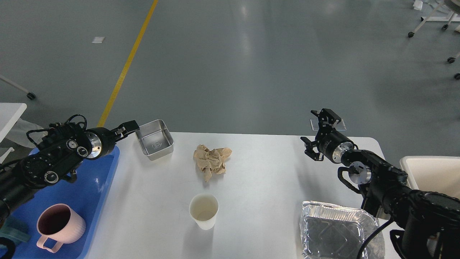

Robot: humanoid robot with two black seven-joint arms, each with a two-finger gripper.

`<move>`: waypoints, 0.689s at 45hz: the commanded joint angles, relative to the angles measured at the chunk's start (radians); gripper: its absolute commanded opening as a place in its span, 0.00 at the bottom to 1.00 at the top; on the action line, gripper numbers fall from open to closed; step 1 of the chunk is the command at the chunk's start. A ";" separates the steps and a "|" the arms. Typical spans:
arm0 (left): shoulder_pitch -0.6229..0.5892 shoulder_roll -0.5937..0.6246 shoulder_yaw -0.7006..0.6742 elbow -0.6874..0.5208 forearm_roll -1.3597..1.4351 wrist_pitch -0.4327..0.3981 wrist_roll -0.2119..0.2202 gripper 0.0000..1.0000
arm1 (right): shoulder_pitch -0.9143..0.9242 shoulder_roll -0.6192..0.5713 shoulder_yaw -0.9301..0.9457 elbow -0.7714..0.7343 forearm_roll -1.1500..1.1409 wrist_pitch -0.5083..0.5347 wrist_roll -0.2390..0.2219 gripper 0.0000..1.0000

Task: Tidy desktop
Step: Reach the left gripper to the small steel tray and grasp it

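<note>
The white desktop (266,180) holds a square steel tin (155,139) at the back left, a crumpled brown paper (212,161) in the middle, a white paper cup (204,211) in front of it and a foil tray (337,232) at the front right. My left gripper (127,128) hovers just left of the steel tin, over the blue tray's far corner; its fingers point toward the tin, but it is seen small and dark, so whether they are open cannot be told. My right gripper (318,131) is open and empty above the table's back right part.
A blue tray (97,187) on the left holds a pink mug (59,226) and a teal mug (10,230), partly hidden by my left arm. A white bin (427,172) stands beyond the right edge. A small white side table (10,111) stands at far left.
</note>
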 commanded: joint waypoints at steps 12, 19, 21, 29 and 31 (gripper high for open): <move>0.005 -0.166 0.096 0.200 -0.037 0.195 -0.006 0.97 | -0.002 -0.010 -0.001 -0.001 0.000 0.002 0.000 1.00; 0.005 -0.212 0.099 0.299 -0.112 0.206 -0.008 0.96 | -0.002 -0.010 -0.001 -0.001 0.000 0.002 0.000 1.00; 0.005 -0.227 0.099 0.327 -0.130 0.206 -0.008 0.96 | -0.002 -0.010 -0.001 -0.001 0.000 0.002 0.000 1.00; 0.005 -0.286 0.099 0.413 -0.196 0.215 -0.009 0.96 | -0.002 -0.010 -0.001 -0.001 0.000 0.002 -0.002 1.00; 0.003 -0.293 0.099 0.419 -0.217 0.221 -0.009 0.94 | -0.002 -0.010 -0.001 -0.002 0.000 0.002 -0.002 1.00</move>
